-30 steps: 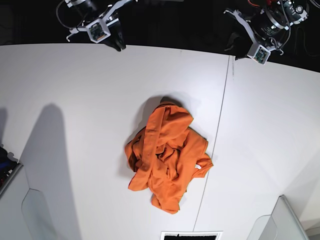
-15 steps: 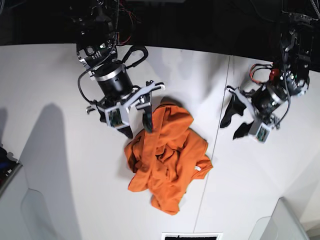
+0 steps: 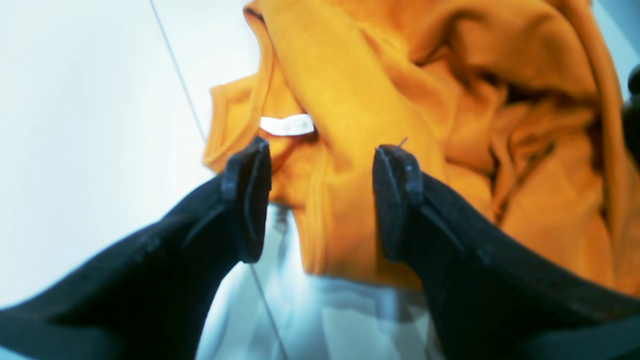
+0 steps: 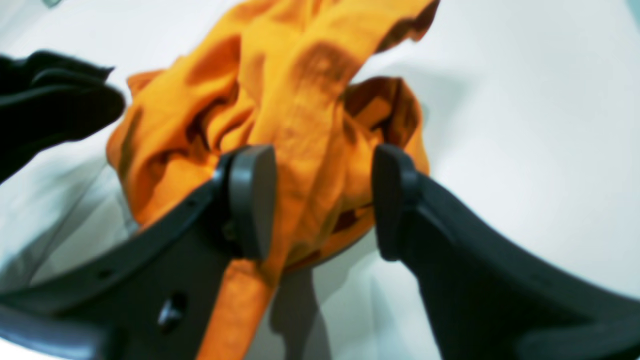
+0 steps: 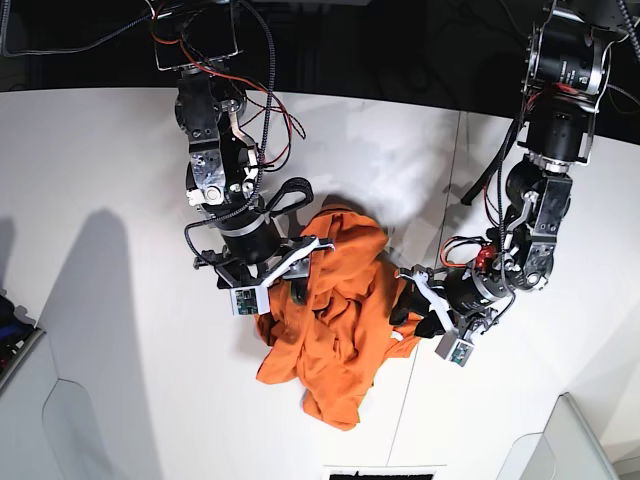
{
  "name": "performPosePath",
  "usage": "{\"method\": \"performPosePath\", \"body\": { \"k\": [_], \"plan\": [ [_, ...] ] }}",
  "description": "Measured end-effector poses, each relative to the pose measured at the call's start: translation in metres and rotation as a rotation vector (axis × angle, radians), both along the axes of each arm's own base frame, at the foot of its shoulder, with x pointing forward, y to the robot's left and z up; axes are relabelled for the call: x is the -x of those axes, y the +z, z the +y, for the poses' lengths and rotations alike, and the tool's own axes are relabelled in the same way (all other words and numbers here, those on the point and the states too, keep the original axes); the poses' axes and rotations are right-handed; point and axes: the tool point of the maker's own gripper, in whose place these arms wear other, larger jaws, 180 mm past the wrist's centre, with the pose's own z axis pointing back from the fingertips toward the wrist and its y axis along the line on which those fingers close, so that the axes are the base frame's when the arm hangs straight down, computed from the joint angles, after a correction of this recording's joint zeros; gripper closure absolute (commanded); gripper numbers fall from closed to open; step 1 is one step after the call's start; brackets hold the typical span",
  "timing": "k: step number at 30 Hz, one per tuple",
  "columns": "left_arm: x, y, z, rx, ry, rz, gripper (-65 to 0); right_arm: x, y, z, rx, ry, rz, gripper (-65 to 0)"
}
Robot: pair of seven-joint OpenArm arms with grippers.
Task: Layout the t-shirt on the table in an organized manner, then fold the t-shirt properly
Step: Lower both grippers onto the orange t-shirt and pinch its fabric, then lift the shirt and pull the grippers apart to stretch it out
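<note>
1. Bunched and unfolded, the orange t-shirt [image 5: 345, 330] lies on the white desk [image 5: 120, 380], its white tag [image 3: 287, 125] showing.
2. Our left gripper [image 3: 322, 200] stands open over the t-shirt's tag side; our right gripper [image 4: 325, 200], also open, is poised over the t-shirt's opposite side.
3. We risk pinching several layers of the t-shirt at once, because its folds overlap; lifting then could drag the bundle tighter rather than spread it.
</note>
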Motion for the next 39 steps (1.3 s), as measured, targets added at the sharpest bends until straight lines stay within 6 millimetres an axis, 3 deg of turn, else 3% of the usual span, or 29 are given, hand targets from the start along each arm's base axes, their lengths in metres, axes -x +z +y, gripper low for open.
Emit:
{"method": "performPosePath", "body": {
  "k": [6,9,14,15,21,28,34,39],
  "plan": [
    [0.000,-0.024,-0.009,0.040,0.024,0.061,-35.2,0.006,-0.022,0.004,0.003,0.016,0.050,-31.0],
    [0.001,-0.026,-0.007,0.040,0.030,0.066,-34.1,0.007,-0.022,0.007,-0.001,0.030,0.049,-30.9],
    [-0.002,-0.023,-0.007,0.042,0.030,0.056,-13.8,0.008,-0.015,0.024,-0.047,0.067,0.030,-30.7],
    [-0.002,-0.023,-0.007,0.041,0.031,0.055,-11.6,0.008,-0.013,0.026,-0.046,0.075,0.027,-29.2],
    [-0.005,-0.019,-0.006,0.039,0.031,0.046,0.0,0.003,-0.003,0.038,-0.041,0.110,-0.002,-2.0],
    [-0.008,-0.016,-0.002,0.022,0.031,0.038,0.0,0.001,-0.005,0.032,0.078,0.122,-0.027,0.0],
    [-0.018,0.020,0.022,-0.041,0.021,-0.044,0.0,0.000,0.006,0.019,0.161,0.118,-0.072,0.0],
    [-0.013,0.064,0.024,-0.080,-0.038,-0.080,0.0,0.011,0.031,-0.019,0.226,0.084,-0.158,0.0]
  ]
}}
